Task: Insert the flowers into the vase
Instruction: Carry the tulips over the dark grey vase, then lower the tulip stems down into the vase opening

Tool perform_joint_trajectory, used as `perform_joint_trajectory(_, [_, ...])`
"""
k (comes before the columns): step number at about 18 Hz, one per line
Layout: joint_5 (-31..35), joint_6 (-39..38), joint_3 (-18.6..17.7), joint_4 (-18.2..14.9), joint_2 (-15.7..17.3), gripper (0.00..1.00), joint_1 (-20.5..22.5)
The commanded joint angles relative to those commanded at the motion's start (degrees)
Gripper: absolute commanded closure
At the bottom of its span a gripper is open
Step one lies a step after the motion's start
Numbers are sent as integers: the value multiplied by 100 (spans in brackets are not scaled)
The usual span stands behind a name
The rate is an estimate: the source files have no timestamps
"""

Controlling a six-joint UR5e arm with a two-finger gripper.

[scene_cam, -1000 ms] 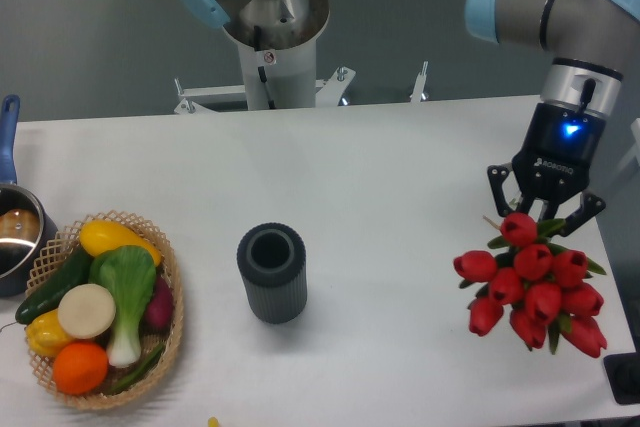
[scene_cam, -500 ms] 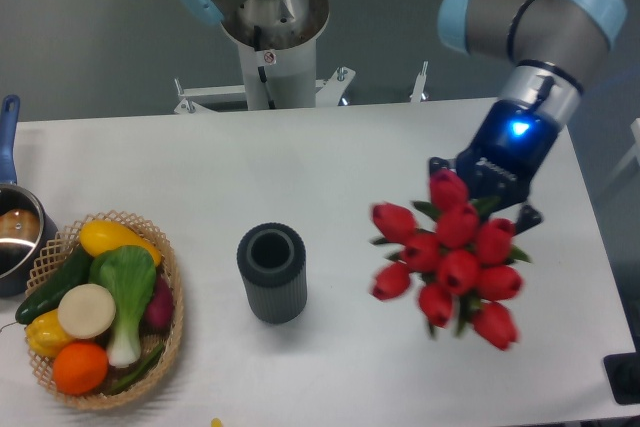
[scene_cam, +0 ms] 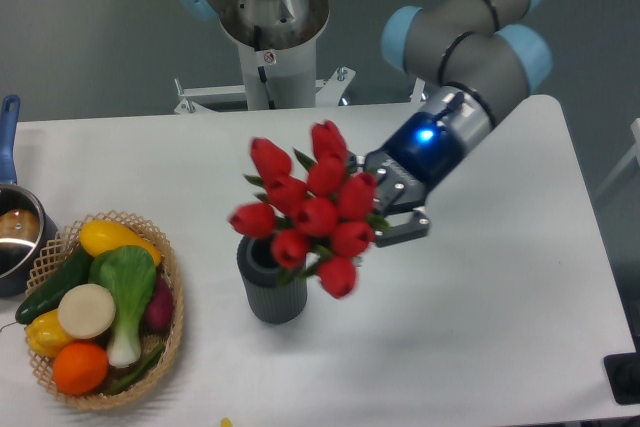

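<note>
The gripper has its two fingers closed on the stem end of the flowers, which it carries in the air. The bunch lies tilted, nearly sideways: its long axis runs from the fingers on the right out to the red buds on the left, so the heads point left and a little toward the camera. The stems themselves are hidden behind the buds and the claw.

The vase stands upright on the white table, its round mouth facing up. The bunch overlaps the vase's upper right rim in this view, with the lowest bud just right of the vase's mouth; whether any bud touches the rim cannot be told. The spread of buds is wider than the mouth.

Well left of the vase sits a wicker basket of vegetables, and farther left a pot at the table's edge. Right of the vase the table runs bare to its far edge, and in front of it to the near edge.
</note>
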Motion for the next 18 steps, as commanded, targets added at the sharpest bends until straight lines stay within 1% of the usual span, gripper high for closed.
perform_joint_trajectory(2, [-123,0,-105,0,79,85,-79])
perform_joint_trajectory(5, [-290,0,-360,0,202,85,-115])
perform_joint_trajectory(7, [-361,26,-597,9,281,85,-132])
perform_joint_trajectory(9, [-387,280,-895,9,352,85,-141])
perform_joint_trajectory(11, [-553,553,-984,0,300,85,-150])
perform_joint_trajectory(15, [-607,598,-1116,0,291,85,-150])
perform_joint_trajectory(18, [-607,607,-1117,0,229,85,-141])
